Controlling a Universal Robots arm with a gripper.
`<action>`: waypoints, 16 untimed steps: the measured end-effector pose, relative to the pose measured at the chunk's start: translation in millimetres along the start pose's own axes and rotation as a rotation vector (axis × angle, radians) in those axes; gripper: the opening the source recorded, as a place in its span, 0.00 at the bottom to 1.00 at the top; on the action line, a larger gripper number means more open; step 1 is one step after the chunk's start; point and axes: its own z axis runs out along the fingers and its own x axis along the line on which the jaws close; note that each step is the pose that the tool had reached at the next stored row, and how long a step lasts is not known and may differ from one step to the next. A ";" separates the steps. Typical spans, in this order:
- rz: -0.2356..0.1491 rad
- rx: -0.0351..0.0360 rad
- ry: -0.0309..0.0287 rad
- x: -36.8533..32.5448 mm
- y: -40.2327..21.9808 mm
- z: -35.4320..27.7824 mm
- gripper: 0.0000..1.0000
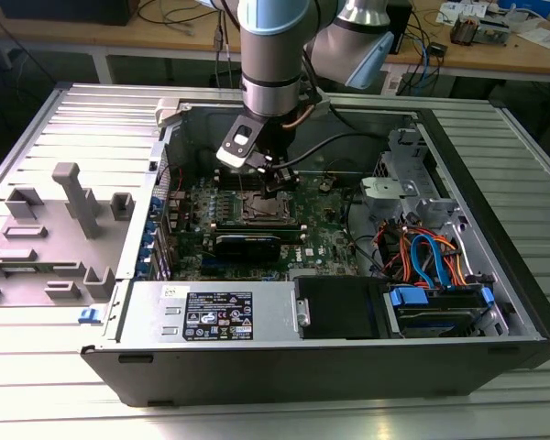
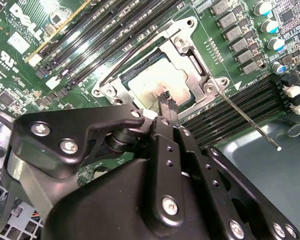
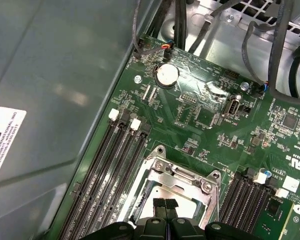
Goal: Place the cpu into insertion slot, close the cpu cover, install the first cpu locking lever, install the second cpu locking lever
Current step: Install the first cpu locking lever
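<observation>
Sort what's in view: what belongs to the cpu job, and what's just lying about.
Job in hand:
cpu, seated in the socket
cover, lying over it
lever, sticking out sideways
gripper, shut, just above the cpu

Lying about:
memory slots
coin battery
blue and orange cables
grey blocks
</observation>
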 end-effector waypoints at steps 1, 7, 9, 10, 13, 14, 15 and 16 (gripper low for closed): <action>0.000 0.0000 0.0000 0.0 0.0 0.0 0.11; -0.069 -0.0008 0.0028 0.0 0.0 0.0 0.11; -0.111 -0.0013 0.0046 0.0 0.0 0.0 0.11; -0.136 -0.0016 0.0056 0.0 0.0 0.0 0.11; -0.175 -0.0020 0.0071 0.0 -0.1 -0.6 0.11; -0.176 -0.0021 0.0072 0.0 0.0 -1.7 0.11; -0.177 -0.0021 0.0072 0.0 0.1 -3.1 0.11; -0.178 -0.0021 0.0073 -0.1 0.2 -4.8 0.11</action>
